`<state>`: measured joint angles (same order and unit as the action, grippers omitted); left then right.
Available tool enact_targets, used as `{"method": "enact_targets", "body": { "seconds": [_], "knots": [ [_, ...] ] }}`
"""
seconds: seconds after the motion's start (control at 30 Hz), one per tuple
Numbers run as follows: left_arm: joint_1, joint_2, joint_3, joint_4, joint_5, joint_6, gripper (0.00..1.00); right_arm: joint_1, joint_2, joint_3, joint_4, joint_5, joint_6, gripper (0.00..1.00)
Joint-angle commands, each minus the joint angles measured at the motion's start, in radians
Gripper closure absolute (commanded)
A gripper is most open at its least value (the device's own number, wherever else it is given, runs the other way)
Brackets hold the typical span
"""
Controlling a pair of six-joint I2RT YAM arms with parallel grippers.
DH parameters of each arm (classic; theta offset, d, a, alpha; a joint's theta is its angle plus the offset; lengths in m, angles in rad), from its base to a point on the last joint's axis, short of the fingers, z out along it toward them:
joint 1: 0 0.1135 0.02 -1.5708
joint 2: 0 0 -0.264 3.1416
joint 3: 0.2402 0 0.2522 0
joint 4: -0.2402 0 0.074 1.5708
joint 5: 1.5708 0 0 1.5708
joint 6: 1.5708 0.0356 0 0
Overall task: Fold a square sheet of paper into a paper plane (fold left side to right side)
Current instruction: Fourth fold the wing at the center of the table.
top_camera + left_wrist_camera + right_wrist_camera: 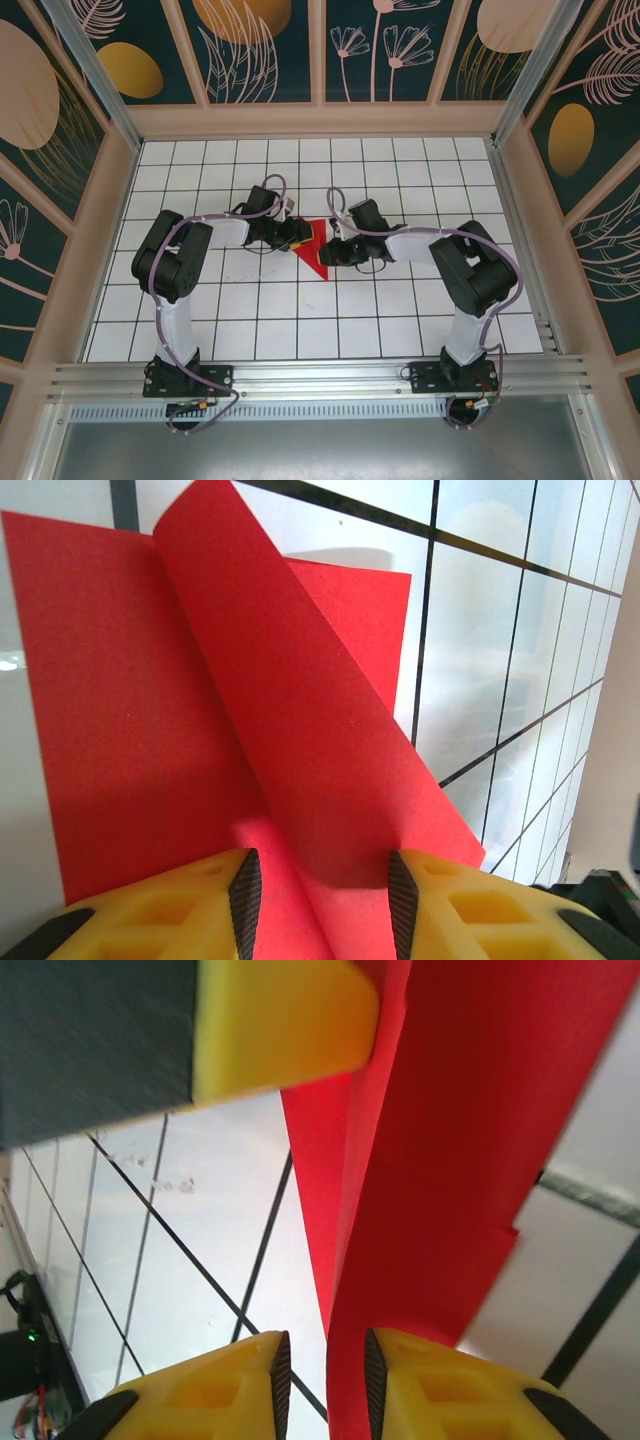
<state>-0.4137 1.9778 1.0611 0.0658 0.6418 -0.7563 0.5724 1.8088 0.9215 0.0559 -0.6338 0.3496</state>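
Red paper point(313, 249) sat centrally on the table point(400, 300), one flap raised; left tool point(318, 890) stood spread around the flap, right tool point(325, 1360) barely parted at its edge. Corners wanted matching before any creasing.

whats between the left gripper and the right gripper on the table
The square sheet of paper, partly folded, lies between the left gripper and the right gripper; the top external view shows it.
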Motion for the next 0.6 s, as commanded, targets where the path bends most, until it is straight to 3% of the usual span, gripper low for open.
{"method": "enact_targets", "body": {
  "seconds": [0.0, 0.57],
  "knots": [
    [-0.005, 0.043, -0.004, -0.067, -0.068, 0.034, 0.58, -0.020, -0.024, 0.031, 0.016, -0.038, -0.010, 0.68],
    [-0.005, 0.039, -0.004, -0.070, -0.067, 0.037, 0.58, -0.066, 0.136, 0.191, -0.014, -0.070, 0.002, 0.69]
  ]
}}
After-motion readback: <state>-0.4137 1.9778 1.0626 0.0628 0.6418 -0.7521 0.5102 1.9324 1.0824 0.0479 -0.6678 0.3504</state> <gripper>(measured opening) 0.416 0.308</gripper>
